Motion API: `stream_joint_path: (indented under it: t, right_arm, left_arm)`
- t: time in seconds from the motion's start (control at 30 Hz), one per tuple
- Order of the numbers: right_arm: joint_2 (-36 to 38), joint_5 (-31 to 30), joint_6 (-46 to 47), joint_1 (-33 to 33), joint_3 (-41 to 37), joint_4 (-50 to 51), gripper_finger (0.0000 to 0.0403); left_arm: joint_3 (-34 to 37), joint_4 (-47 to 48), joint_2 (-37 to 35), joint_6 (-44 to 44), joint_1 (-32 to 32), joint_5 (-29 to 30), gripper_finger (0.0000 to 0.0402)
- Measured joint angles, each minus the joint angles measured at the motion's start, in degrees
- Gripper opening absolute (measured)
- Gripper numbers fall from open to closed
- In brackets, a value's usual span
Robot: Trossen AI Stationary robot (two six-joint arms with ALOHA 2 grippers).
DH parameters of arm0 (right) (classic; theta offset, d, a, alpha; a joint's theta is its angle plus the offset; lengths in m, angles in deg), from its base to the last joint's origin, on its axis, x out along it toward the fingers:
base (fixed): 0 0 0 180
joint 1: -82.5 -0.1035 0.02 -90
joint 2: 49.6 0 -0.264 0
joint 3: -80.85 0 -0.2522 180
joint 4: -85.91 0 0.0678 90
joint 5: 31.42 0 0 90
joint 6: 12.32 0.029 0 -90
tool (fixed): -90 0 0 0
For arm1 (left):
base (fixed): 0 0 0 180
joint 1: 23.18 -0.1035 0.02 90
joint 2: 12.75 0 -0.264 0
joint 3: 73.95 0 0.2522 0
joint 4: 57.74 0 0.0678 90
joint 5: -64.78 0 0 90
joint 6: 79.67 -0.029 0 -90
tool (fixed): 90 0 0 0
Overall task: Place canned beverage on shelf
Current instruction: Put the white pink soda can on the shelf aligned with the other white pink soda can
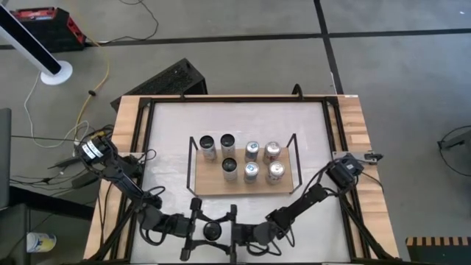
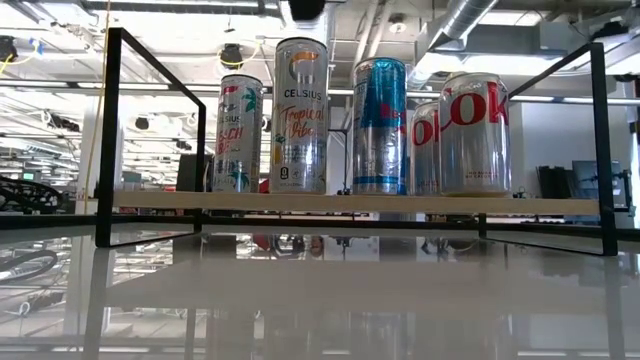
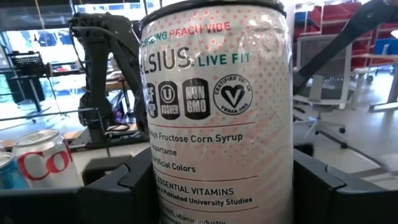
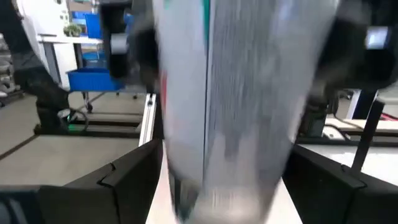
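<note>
The shelf [image 1: 210, 184] sits at the centre of the table [image 1: 169, 125] and carries seven upright cans on its wooden board. Four stand in a row along its 12 o'clock side and three along its 6 o'clock side. In the low view, two tall Celsius cans [image 2: 300, 115] stand toward the shelf's 9 o'clock end, a blue-and-silver can [image 2: 379, 125] stands in the middle, and two Diet Coke cans [image 2: 475, 130] stand toward 3 o'clock. An eighth can, the Celsius Peach Vibe can [image 1: 213, 230], is off the shelf, upright at the table's 6 o'clock edge and well apart from the board. The two grippers meet on it there. The left gripper [image 1: 203, 230] comes in from 9 o'clock, and its fingers [image 3: 118, 186] are partly closed, pressing both sides of the can's body, so this gripper has hold of it. The right gripper [image 1: 224, 230] comes in from 3 o'clock. Its fingers [image 4: 134, 177] are spread wider on either side of the same can and do not appear to clamp it. From both grippers the shelf lies toward 12 o'clock.
</note>
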Motion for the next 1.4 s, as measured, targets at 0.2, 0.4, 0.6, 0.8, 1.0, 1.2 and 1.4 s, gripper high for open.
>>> stream_joint_path:
  t: [0.2, 0.4, 0.6, 0.8, 1.0, 1.2, 1.4]
  right_arm:
    - [0.0, 0.5, 0.4, 1.8, 2.6, 2.1, 0.0334]
    - [0.0, 0.3, 4.7, 2.5, 2.7, 6.0, 0.0334]
    - [0.0, -4.4, 5.2, 1.8, 2.7, 7.2, 0.0324]
    - [0.0, -9.8, -2.1, -0.6, 2.7, 2.7, 0.03]
    - [0.0, -8.9, -0.8, 0.0, 2.7, 2.8, 0.0304]
    - [0.0, -7.0, 1.4, 1.3, 2.7, 5.2, 0.0273]
    - [0.1, -6.5, 0.3, 1.4, 2.7, 5.3, 0.0266]
  left_arm:
    - [0.0, -0.7, 0.1, -0.4, -1.3, 0.0, 0.0226]
    - [0.0, -1.3, 0.1, -1.6, -1.7, 0.6, 0.0226]
    - [0.0, -2.5, 0.1, -2.1, -1.7, 3.5, 0.0226]
    - [-0.3, -2.8, 0.1, -3.2, -1.7, 1.9, 0.0226]
    - [-0.2, -2.7, 0.1, -2.6, -1.7, 1.9, 0.0226]
    - [0.0, -1.3, 0.2, -2.8, -1.7, 2.3, 0.0226]
    - [0.0, -0.7, 0.2, -2.9, -1.7, 2.2, 0.0226]
